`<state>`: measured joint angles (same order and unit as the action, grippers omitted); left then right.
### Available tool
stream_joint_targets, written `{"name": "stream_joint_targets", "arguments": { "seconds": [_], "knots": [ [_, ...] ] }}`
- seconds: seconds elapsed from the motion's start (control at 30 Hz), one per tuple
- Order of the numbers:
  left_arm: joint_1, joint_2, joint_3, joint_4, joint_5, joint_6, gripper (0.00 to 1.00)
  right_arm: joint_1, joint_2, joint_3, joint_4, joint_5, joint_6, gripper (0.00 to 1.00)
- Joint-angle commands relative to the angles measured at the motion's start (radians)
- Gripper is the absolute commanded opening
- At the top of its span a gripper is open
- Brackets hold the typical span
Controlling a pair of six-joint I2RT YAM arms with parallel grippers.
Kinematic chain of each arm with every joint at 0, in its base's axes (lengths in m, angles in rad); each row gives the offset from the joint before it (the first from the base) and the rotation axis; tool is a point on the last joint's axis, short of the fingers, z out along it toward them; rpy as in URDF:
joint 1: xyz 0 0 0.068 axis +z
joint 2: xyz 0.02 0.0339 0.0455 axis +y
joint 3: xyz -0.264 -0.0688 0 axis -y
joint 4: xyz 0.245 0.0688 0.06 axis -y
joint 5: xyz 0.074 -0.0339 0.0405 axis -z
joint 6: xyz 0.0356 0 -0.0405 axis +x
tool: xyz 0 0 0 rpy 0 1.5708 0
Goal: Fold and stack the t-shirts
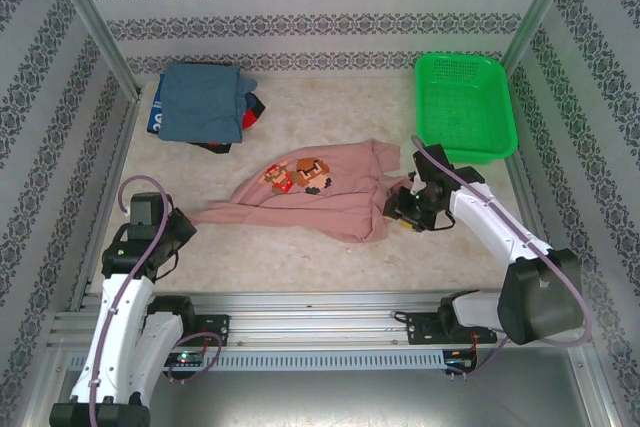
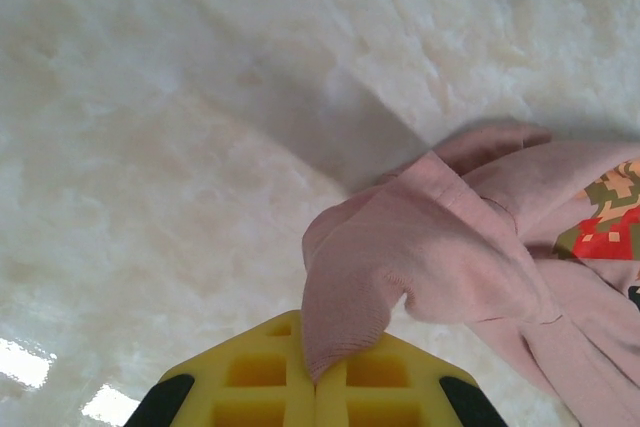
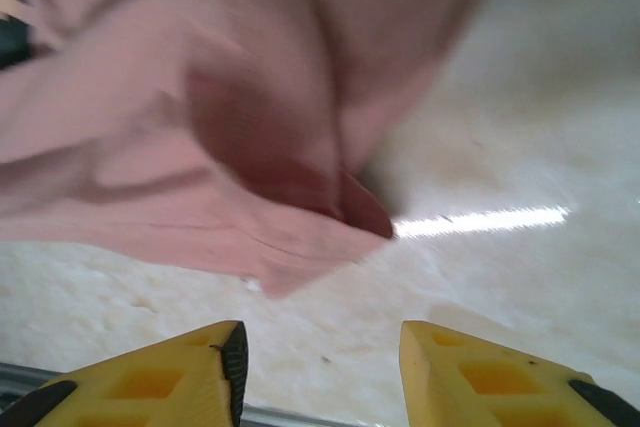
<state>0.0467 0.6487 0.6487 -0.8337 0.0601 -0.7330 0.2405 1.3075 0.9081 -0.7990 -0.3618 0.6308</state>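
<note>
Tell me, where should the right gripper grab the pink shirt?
Probably the bunched corner of the pink shirt nearest the right gripper, whose jaws stand open. Come in low from the right, along the table. There the cloth is doubled into a thick fold that sticks out toward the fingers, so it should be easy to pinch. The left gripper holds the opposite end.

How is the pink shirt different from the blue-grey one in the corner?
The pink shirt lies rumpled in the middle; the blue-grey shirt is folded atop a pile at the far left. The pink shirt shows a pixel picture; the blue-grey shirt's top looks plain. The left pincer is shut on the pink shirt's sleeve; nothing touches the blue-grey one. Both are cloth shirts.
</note>
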Motion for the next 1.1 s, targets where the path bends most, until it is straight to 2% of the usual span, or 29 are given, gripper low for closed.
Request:
{"name": "stream_joint_targets", "arguments": {
  "seconds": [0.0, 0.1, 0.33, 0.7, 0.8, 0.93, 1.07],
  "knots": [
    [-0.004, 0.005, -0.017, -0.014, 0.016, -0.036, 0.0, 0.032, 0.059, 0.034, 0.077, -0.029, 0.023, 0.46],
    [-0.004, 0.004, -0.018, -0.012, 0.012, -0.034, 0.0, 0.076, 0.107, 0.035, 0.086, 0.003, 0.006, 0.45],
    [-0.004, -0.001, -0.018, -0.014, 0.01, -0.033, 0.0, 0.081, 0.134, 0.004, 0.108, 0.076, -0.014, 0.42],
    [-0.003, -0.003, -0.008, -0.006, 0.012, -0.029, 0.0, 0.082, 0.232, -0.04, 0.238, 0.03, -0.031, 0.42],
    [-0.004, -0.004, -0.005, -0.005, 0.012, -0.028, 0.0, 0.075, 0.251, -0.052, 0.276, 0.01, -0.022, 0.32],
    [-0.004, -0.008, 0.003, -0.012, 0.007, -0.022, 0.0, 0.054, 0.208, -0.072, 0.293, 0.022, -0.012, 0.07],
    [-0.003, -0.01, 0.019, -0.025, -0.005, -0.006, 0.0, 0.009, 0.098, -0.081, 0.239, 0.018, -0.013, 0.02]
  ]
}}
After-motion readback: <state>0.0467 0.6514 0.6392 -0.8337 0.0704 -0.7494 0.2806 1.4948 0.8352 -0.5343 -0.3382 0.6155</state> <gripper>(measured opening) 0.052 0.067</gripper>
